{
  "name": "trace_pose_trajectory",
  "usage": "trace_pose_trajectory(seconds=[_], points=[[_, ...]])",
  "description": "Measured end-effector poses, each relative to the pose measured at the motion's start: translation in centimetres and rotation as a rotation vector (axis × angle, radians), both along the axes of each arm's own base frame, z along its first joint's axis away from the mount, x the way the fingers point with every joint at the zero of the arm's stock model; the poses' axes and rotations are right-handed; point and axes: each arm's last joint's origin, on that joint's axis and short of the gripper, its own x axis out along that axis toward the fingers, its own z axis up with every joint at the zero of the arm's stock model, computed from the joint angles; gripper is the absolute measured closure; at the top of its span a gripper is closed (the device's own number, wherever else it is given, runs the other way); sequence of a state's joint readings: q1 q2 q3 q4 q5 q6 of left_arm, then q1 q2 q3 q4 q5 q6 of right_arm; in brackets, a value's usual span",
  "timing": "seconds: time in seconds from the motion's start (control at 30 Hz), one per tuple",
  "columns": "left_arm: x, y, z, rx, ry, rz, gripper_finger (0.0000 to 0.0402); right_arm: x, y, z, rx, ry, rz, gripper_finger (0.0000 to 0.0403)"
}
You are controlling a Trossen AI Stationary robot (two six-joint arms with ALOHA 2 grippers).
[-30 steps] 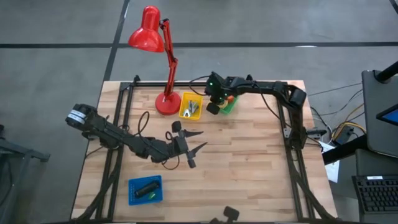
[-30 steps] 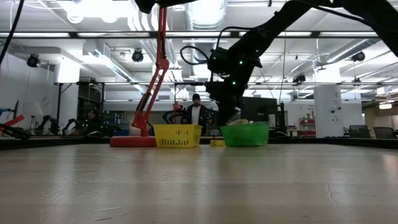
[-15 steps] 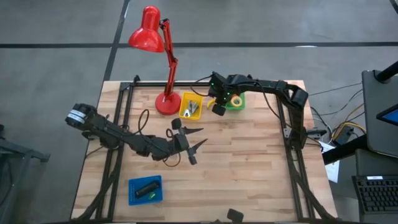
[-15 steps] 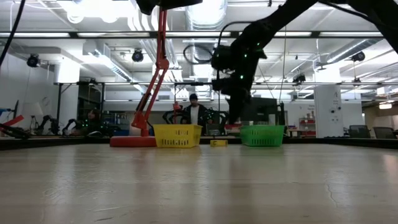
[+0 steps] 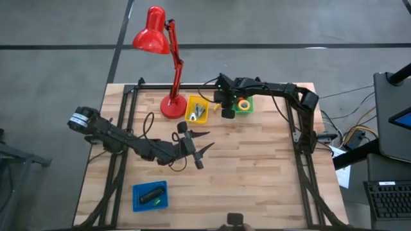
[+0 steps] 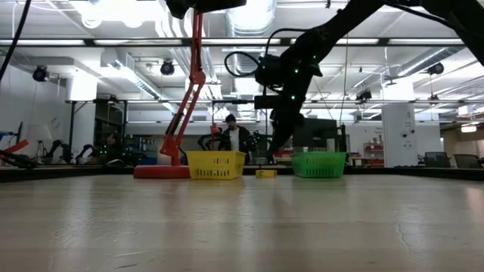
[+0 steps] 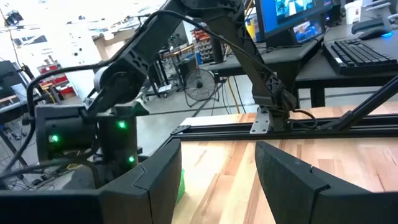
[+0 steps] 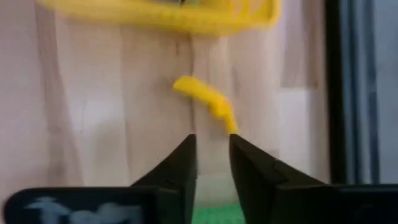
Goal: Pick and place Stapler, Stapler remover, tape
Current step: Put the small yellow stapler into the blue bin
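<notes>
The black stapler (image 5: 149,194) lies in a blue basket (image 5: 137,200) near the table's near-left corner. A yellow tape roll (image 5: 244,103) sits in the green basket (image 5: 244,110) at the far edge. Metal pieces (image 5: 198,113) lie in the yellow basket (image 5: 190,115); I cannot tell whether the stapler remover is among them. My right gripper (image 5: 226,113) (image 8: 212,140) hangs just left of the green basket, its fingers a narrow gap apart, above a small yellow bit (image 8: 208,102) on the table. My left gripper (image 5: 200,151) (image 7: 217,152) is open over the middle of the table and holds nothing.
A red desk lamp (image 5: 172,106) stands by its round base left of the yellow basket (image 6: 216,164). The green basket (image 6: 319,164) and the yellow bit (image 6: 265,174) rest on the far part of the table. Black frame rails run along the left, right and far edges. A person shows in the room behind.
The green basket has shifted a little toward the table's right edge and now sits square, with the yellow tape roll showing inside it. My right gripper, first partly over the basket, now stands clear at its left side. My left arm kept still.
</notes>
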State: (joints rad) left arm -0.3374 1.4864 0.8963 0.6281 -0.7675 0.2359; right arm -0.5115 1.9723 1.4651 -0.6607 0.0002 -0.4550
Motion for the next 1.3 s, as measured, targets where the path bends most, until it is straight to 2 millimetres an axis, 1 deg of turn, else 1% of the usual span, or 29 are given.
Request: trace_pose_trajectory(seconds=[0.07, 0.13, 0.23, 0.33, 0.43, 0.57, 0.83, 1.03, 1.1, 1.2, 1.3], points=[[0.0, 0.0, 0.0, 0.001, 0.001, 0.0, 0.0195, 0.3, -0.3, -0.1, -0.025, -0.025, 0.017, 0.0294], [0.0, 0.0, 0.0, 0.001, 0.001, 0.0, 0.0195, 0.6, -0.6, -0.7, -0.056, -0.013, 0.031, 0.0271], [0.0, 0.0, 0.0, 0.002, 0.002, 0.0, 0.0195, 0.9, -0.8, -1.1, -0.097, -0.013, 0.02, 0.0244], [0.0, 0.0, 0.0, 0.004, 0.005, 0.001, 0.0195, 0.9, -1.2, -1.1, -0.122, -0.024, 0.027, 0.0232], [0.0, 0.0, -0.1, 0.006, 0.007, 0.0, 0.0195, 1.1, -1.3, -1.1, -0.138, -0.039, 0.03, 0.0231], [0.0, 0.0, -0.1, 0.007, 0.008, 0.0, 0.0195, 1.0, -1.5, -1.3, -0.136, -0.038, 0.024, 0.0237], [0.0, 0.0, 0.0, 0.007, 0.007, 0.001, 0.0195, 1.1, -2.0, -3.9, -0.101, 0.029, 0.006, 0.0254], [0.0, 0.0, -0.1, 0.008, 0.012, 0.001, 0.0195, 1.3, -2.6, -5.1, -0.096, 0.058, 0.023, 0.0264], [0.0, 0.0, -0.1, 0.01, 0.012, 0.001, 0.0195, 1.3, -2.7, -5.2, -0.091, 0.064, 0.023, 0.027], [0.0, 0.1, -0.1, 0.012, 0.014, 0.002, 0.0195, 1.3, -2.5, -5.3, -0.084, 0.078, 0.027, 0.0289], [0.0, 0.1, -0.1, 0.013, 0.014, 0.002, 0.0195, 1.3, -2.4, -5.3, -0.076, 0.076, 0.033, 0.0326]])
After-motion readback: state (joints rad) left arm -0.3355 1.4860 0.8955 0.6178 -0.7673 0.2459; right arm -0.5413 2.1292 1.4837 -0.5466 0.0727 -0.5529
